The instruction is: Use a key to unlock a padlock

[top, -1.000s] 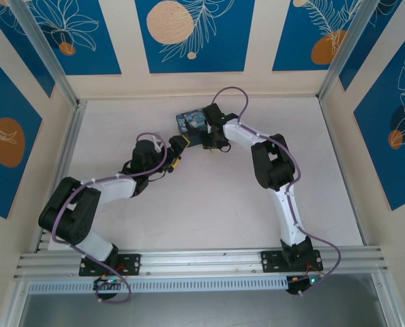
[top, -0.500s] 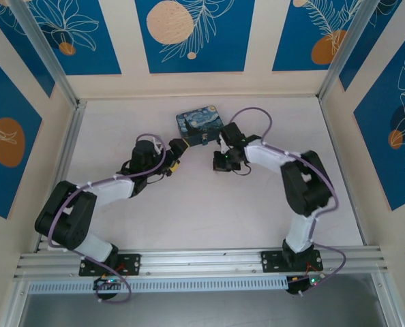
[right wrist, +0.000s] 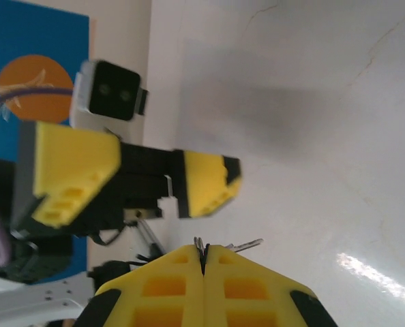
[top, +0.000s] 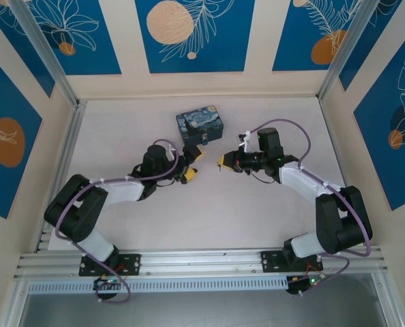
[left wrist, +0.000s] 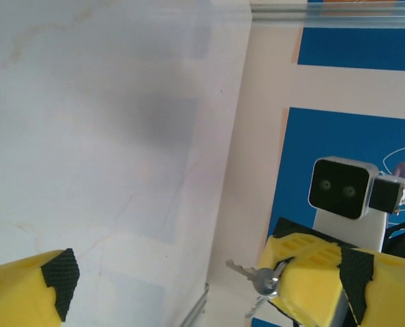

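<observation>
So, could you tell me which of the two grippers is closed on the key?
The right gripper: its fingers are pressed together with the key poking out between them, while the left gripper is wide open.

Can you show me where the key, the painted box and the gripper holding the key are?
key [left wrist: 243, 270]: left wrist view, on its blade.
box [top: 200, 125]: top view, on its lid.
right gripper [right wrist: 204, 252]: right wrist view, between its shut fingertips.

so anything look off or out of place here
Nothing spilled or damaged. One oddity: the key is pinched only at the very tips of the shut right jaws, poking out askew to one side. The left jaws stand open and empty, facing it.
</observation>
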You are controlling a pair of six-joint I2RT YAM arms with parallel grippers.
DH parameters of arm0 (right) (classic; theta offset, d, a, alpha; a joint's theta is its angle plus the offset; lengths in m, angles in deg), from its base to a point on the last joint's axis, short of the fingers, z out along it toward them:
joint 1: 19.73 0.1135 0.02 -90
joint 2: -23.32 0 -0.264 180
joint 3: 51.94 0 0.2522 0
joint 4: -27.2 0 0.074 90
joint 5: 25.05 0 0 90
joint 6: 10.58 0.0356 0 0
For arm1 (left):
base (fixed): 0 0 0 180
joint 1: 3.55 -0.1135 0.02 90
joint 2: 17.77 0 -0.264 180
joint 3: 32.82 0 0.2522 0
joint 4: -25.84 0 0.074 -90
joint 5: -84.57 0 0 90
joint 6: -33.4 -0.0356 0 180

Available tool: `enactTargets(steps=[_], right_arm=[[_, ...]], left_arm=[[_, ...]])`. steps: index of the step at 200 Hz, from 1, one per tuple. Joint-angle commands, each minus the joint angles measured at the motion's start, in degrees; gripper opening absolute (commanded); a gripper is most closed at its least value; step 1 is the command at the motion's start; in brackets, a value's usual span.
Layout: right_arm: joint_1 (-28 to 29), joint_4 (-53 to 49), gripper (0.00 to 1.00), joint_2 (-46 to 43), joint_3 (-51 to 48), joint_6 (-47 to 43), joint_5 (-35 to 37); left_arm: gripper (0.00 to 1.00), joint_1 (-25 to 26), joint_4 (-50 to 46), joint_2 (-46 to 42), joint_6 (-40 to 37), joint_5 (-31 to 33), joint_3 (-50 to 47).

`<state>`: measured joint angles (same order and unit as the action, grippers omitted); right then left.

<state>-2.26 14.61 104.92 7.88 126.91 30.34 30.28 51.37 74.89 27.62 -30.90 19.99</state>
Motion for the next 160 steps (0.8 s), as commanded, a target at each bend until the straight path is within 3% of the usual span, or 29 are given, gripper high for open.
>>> enactTargets(steps=[1,30,60,118,160], right_arm=[[0.0,8.3,0.00,-0.4,-2.4,13.2,-0.6],[1.4,11.6,0.00,-0.7,-4.9,25.0,7.0],[3.1,8.9,0.00,-2.6,-4.9,31.9,15.3],[4.7,7.8,0.00,-2.5,-4.7,38.3,23.4],[4.9,9.8,0.00,-0.7,-4.2,39.6,24.4]], left_arm=[[0.93,2.8,9.9,3.0,7.2,2.5,2.0],[0.82,5.2,19.4,8.0,12.4,5.2,2.5],[0.63,6.7,25.7,11.6,15.5,8.0,2.4],[0.51,8.6,27.5,12.2,15.6,10.7,2.9],[0.45,9.9,27.3,12.2,15.9,11.6,2.7]])
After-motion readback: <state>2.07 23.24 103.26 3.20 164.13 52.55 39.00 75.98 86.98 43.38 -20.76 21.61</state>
